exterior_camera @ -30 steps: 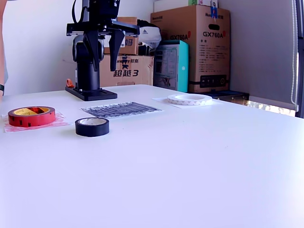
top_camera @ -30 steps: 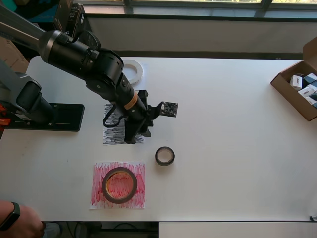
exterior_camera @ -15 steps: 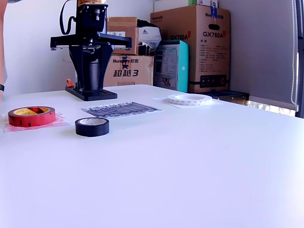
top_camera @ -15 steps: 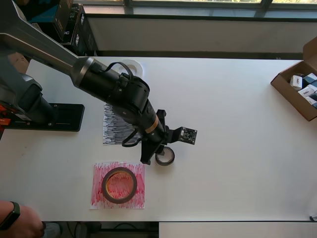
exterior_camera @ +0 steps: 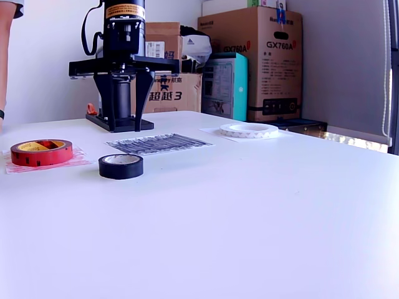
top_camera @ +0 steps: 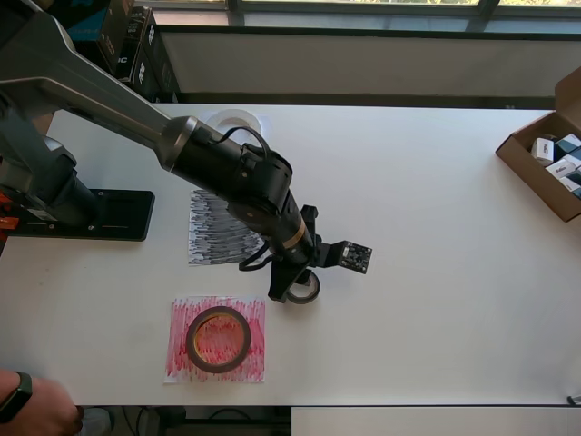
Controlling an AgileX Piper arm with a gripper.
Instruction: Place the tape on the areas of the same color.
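The small black roll [top_camera: 308, 290] [exterior_camera: 121, 166] lies on bare table, right of the red patch and below the black scribbled patch [top_camera: 216, 229] [exterior_camera: 159, 144]. My gripper [top_camera: 291, 283] [exterior_camera: 123, 123] hangs open above this roll, not touching it. The reddish-brown roll [top_camera: 219, 339] [exterior_camera: 41, 152] rests on the red scribbled patch [top_camera: 182, 363] [exterior_camera: 12, 166]. At the far edge, the white ring [top_camera: 232, 117] [exterior_camera: 249, 130] sits on the white patch [exterior_camera: 215, 131], partly hidden by my arm in the overhead view.
An open cardboard box [top_camera: 543, 165] with small items stands at the overhead view's right edge. The arm's base [top_camera: 82, 211] is at the left. A person's hand [top_camera: 32, 409] shows at the bottom left. Cartons [exterior_camera: 249, 56] stand behind the table.
My gripper swung from over the black patch out to above the black roll and came down a little, still open. None of the rolls has moved.
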